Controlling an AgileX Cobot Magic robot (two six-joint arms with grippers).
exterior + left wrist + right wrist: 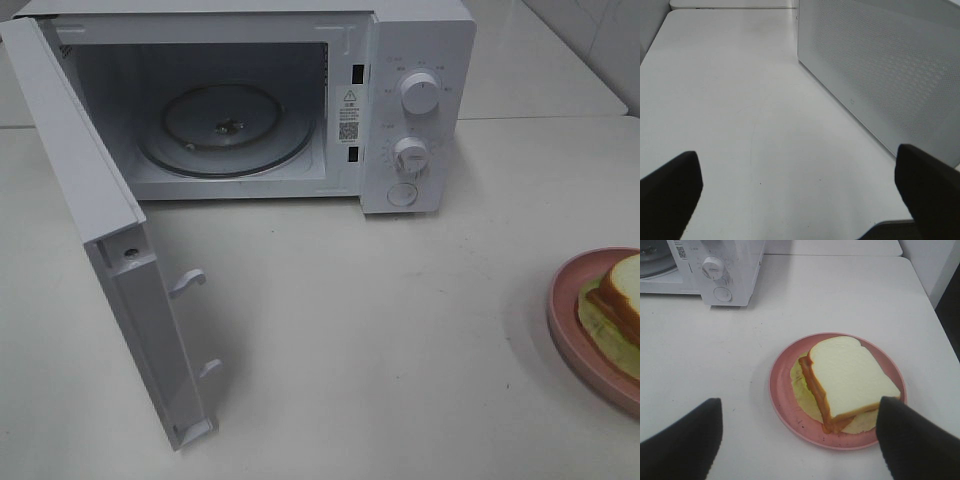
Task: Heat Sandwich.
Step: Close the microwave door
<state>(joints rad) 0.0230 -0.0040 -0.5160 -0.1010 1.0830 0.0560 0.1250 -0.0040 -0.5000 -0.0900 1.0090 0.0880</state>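
Observation:
The sandwich (618, 300) lies on a round pink plate (563, 310) at the table's right edge, cut off by the frame. In the right wrist view the sandwich (850, 375) shows white bread on top with reddish-brown and pale green layers below. My right gripper (800, 410) hovers open just short of the pink plate (782, 390), one finger to each side, touching nothing. My left gripper (797, 165) is open over bare table beside the microwave's perforated open door (880, 75). Neither gripper appears in the exterior high view.
The white microwave (415, 150) stands at the back with its door (100, 230) swung wide open toward the front left. Its glass turntable (225, 125) is bare. The microwave's knobs (714, 267) show in the right wrist view. White table (380, 340) lies between microwave and plate.

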